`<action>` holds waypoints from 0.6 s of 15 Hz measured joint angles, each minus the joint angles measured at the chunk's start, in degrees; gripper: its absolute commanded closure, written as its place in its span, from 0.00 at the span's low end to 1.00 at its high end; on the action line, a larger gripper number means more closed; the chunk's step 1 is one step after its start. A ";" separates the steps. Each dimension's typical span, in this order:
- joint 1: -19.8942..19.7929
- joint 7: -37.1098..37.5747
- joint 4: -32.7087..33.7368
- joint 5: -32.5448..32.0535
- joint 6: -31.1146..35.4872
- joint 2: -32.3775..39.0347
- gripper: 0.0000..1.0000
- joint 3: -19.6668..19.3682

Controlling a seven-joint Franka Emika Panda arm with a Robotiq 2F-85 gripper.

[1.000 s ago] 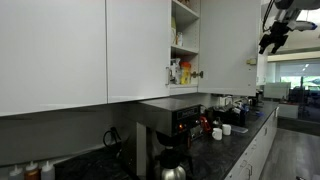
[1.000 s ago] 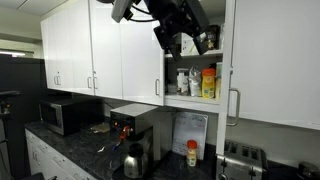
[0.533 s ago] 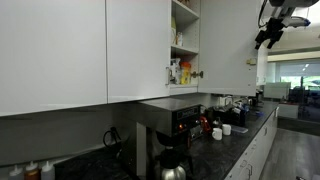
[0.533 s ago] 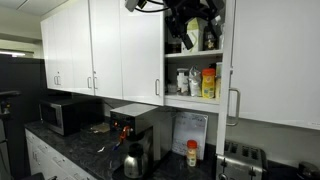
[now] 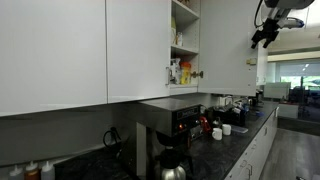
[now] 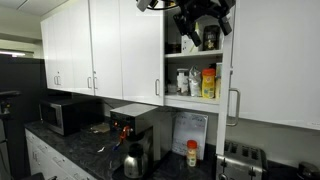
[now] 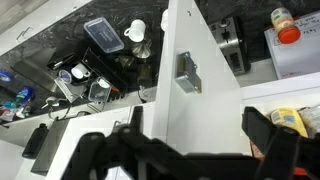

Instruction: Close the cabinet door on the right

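The open cabinet [image 6: 195,70] holds bottles and jars [image 6: 202,82] on its shelves. Its right white door [image 6: 275,60] with a metal handle [image 6: 237,105] stands swung out; in an exterior view it shows at an angle [image 5: 228,48]. My gripper [image 6: 205,15] is up at the top of this door, near its outer edge [image 5: 263,35]. In the wrist view the white door panel [image 7: 205,110] with a hinge plate [image 7: 187,72] lies between my spread black fingers [image 7: 195,140]. The gripper is open and holds nothing.
Below on the dark counter [image 6: 70,140] stand a coffee machine [image 6: 133,135], a microwave [image 6: 68,113] and a toaster [image 6: 240,160]. Closed white cabinets [image 6: 90,50] run along the wall. Mugs and clutter sit on the counter [image 5: 225,125].
My gripper has risen and shifted slightly at the top of the right door. The door has not visibly moved.
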 measured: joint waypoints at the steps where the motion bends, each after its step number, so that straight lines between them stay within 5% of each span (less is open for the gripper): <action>1: -0.01 -0.55 0.03 0.79 0.44 0.37 0.00 -0.12; 9: -0.14 -5.94 0.14 8.75 3.26 2.63 0.00 -1.53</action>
